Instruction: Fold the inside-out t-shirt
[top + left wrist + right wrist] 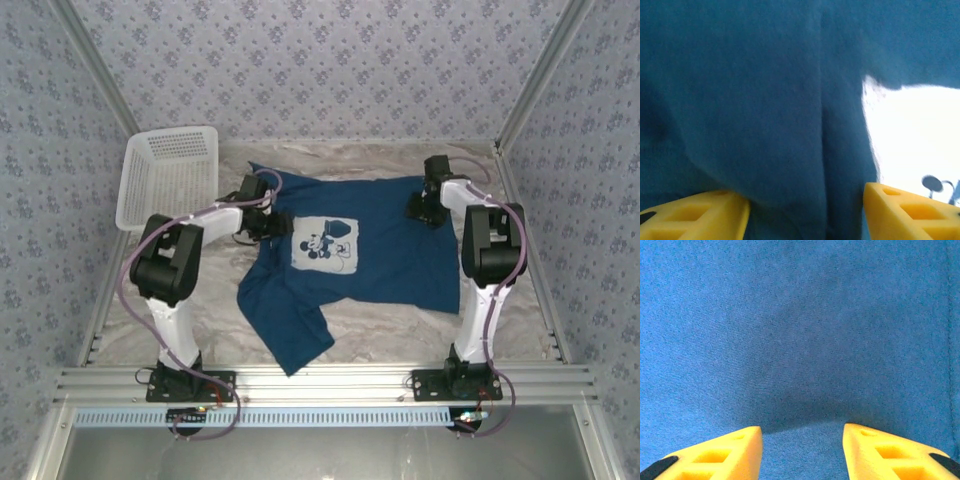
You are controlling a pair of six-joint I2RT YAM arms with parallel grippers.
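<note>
I am looking at the left tool [806, 202] first: its fingers [910, 212] are standing wide apart, gripping nothing, with a soft fold of blue cloth bulging down into the gap between them. From above, the left tool [270, 222] is sitting low over the inside-out t-shirt [395, 255], at the shirt's left edge just beside the whitish print patch [325, 243]. In the left wrist view that patch [915, 140] is glaring bright to the right of a seam [820, 100] running down the cloth. The right tool [802, 432] is also standing open, its gap somewhat narrower. Its fingers [720, 455] are pointing at flat blue fabric, with a shadow lying just ahead of the tips. I am not able to tell whether the tips are touching the cloth. In the top view the right tool [420, 207] is sitting at the far right corner of the shirt. The t-shirt is lying spread across the middle of the marbled counter [400, 325], mostly flat, print patch facing up, with its near left part trailing toward the arm bases as a rumpled flap [295, 335]. A white lattice basket [170, 175] is resting at the far left of the counter, just beside the shirt's far left corner.
</note>
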